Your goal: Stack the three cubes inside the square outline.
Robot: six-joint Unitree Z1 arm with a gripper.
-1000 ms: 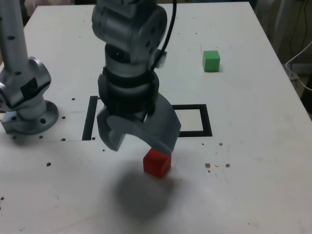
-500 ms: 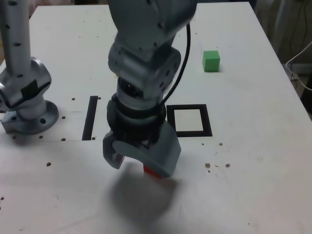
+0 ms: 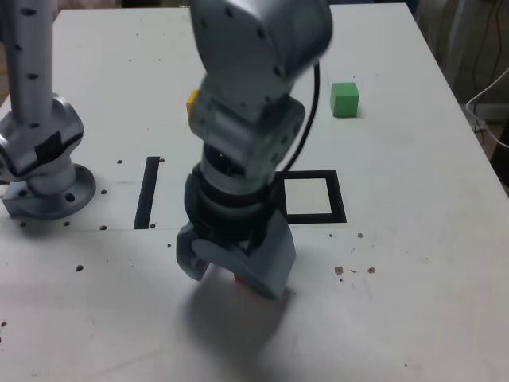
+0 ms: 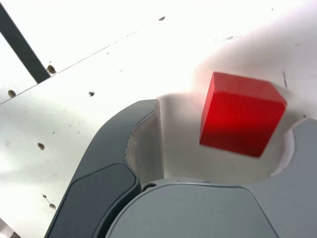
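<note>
On my screen the gripper [image 3: 235, 274] is low over the white table [image 3: 413, 239], near the front edge in the exterior view, and its two grey jaws stand apart with the red cube [image 4: 241, 114] between them. In the wrist view I see this cube well: it is a small block of plain, matte red colour, with sharp edges and flat faces, turned a little so that one corner points toward one jaw. It lies on the table, and there is a clear gap between it and the dark jaw on one side; on the other side the grey jaw is very near to it, but I cannot tell if it touches. In the exterior view the arm covers the red cube [image 3: 253, 285] almost fully, only a thin red piece shows under the gripper. The green cube [image 3: 344, 99] is far back, at the exterior view's right, well apart from the others. The yellow cube [image 3: 192, 102] shows only as a small edge behind the arm. The square outline [image 3: 307, 196], a thick black frame with a white centre, lies just behind the gripper, with no cube on the part I can see. A straight black strip [image 3: 147, 191] lies at the exterior view's left of the arm.
</note>
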